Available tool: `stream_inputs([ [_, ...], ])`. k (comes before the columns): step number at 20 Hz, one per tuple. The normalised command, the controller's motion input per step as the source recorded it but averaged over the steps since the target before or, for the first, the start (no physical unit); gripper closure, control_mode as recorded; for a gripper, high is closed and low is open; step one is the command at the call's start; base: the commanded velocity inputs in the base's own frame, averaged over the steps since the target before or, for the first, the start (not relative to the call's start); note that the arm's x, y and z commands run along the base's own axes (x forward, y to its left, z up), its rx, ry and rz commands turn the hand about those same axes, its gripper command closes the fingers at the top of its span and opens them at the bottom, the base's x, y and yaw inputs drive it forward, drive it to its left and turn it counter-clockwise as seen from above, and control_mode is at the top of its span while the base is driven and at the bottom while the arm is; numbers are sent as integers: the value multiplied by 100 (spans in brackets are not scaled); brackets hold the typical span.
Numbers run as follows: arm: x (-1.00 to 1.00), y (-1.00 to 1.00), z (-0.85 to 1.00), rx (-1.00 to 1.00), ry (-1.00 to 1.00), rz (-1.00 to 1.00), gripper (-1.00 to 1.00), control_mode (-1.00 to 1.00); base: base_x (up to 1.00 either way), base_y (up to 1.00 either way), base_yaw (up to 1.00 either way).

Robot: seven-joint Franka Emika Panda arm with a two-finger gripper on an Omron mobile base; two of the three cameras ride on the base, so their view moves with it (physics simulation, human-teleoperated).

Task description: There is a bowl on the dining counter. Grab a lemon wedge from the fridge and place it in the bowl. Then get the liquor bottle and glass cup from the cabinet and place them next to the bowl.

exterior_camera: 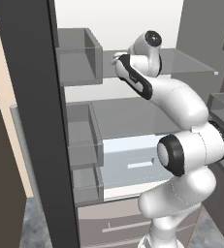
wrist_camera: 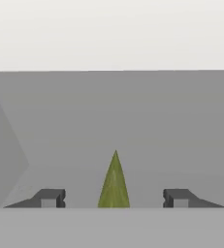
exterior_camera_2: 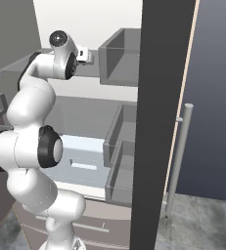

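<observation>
Fridge shelf (wrist_camera: pixel 133 121) grey; lemon wedge (wrist_camera: pixel 114 184) centred between claw (wrist_camera: pixel 114 198) fingertips, untouched; claw wide.

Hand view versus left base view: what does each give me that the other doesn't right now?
Hand view: the lemon wedge stands between the two parted fingertips, with a gap on each side, on the grey fridge shelf. Left base view: the arm reaching into the open fridge, the door bins and the drawers below. Both show that upper shelf.
</observation>
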Motion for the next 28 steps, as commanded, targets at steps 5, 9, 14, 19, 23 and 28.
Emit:
stream_inputs([
  [5,16,2,-24,0,6,0,100,-100,0,0,0],
  [9,12,0,-23,0,8,0,100,-100,0,0,0],
  [14,4,0,-7,-1,8,0,100,-100,0,0,0],
  [19,0,0,0,0,0,0,100,-100,0,0,0],
  [23,0,0,0,0,0,0,100,-100,0,0,0],
  [28,0,0,0,0,0,0,100,-100,0,0,0],
])
